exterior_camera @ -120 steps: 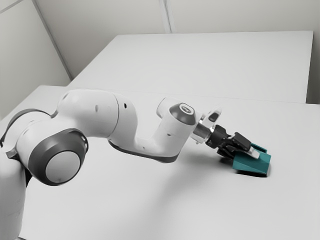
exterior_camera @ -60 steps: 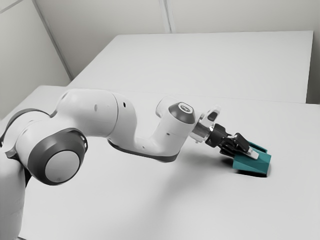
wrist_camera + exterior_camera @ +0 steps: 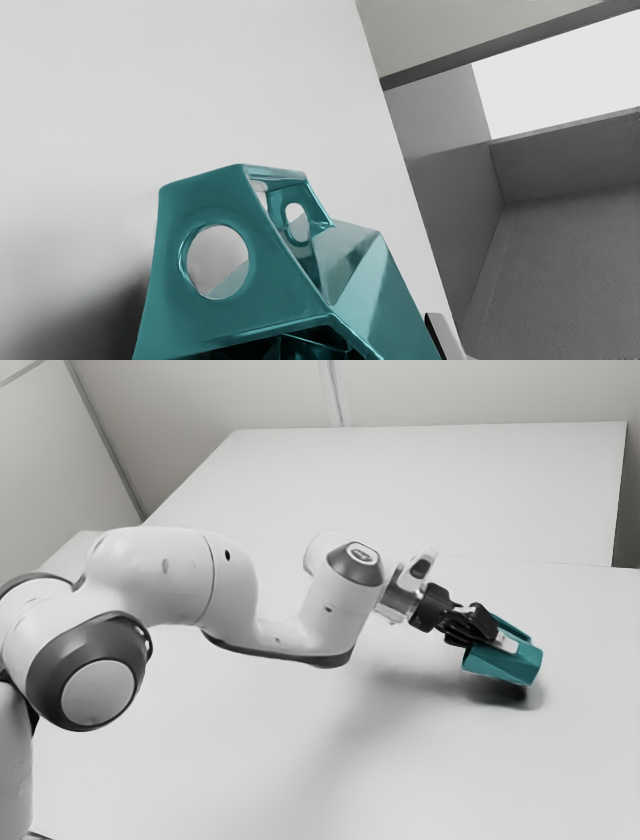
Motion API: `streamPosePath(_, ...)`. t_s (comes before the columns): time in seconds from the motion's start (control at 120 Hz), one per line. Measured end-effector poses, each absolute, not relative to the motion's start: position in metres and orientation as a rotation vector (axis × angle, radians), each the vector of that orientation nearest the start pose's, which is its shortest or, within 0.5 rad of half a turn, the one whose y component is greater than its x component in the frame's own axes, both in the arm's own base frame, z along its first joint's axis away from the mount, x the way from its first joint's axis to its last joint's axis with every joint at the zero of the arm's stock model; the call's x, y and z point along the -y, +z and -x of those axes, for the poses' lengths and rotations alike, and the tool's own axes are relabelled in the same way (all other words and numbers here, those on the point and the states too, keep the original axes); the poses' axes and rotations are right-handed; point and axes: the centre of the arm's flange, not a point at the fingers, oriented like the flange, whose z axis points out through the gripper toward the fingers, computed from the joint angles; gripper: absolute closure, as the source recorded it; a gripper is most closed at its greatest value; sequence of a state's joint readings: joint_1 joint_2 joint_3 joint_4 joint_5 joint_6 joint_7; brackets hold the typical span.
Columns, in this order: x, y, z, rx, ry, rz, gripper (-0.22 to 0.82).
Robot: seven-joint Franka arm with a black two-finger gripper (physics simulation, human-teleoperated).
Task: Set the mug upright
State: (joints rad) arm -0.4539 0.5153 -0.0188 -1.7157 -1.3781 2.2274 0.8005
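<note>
You are holding the teal mug (image 3: 512,664) tilted above the table (image 3: 250,760). Your gripper (image 3: 504,641) is clamping it between its fingers.

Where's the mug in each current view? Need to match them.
Exterior view: mug right of centre, at the arm's far end, above its shadow on the table.
Wrist view: mug just ahead of the gripper, against the pale table.
Shared landmark: light fingertip at the mug's side.

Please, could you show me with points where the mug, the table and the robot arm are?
Mug (image 3: 275,285): wrist view, teal face beside its round hole.
Table (image 3: 250,780): exterior view, bare top.
Robot arm (image 3: 98,692): exterior view, round joint cover.
</note>
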Motion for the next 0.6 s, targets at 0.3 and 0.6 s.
streamPosePath(0.3,0.294,0.402,-0.587,0.590,0.340,-2.217,0.76)
streamPosePath(0.6,0.227,0.434,-0.572,0.847,0.358,-2.556,0.76)
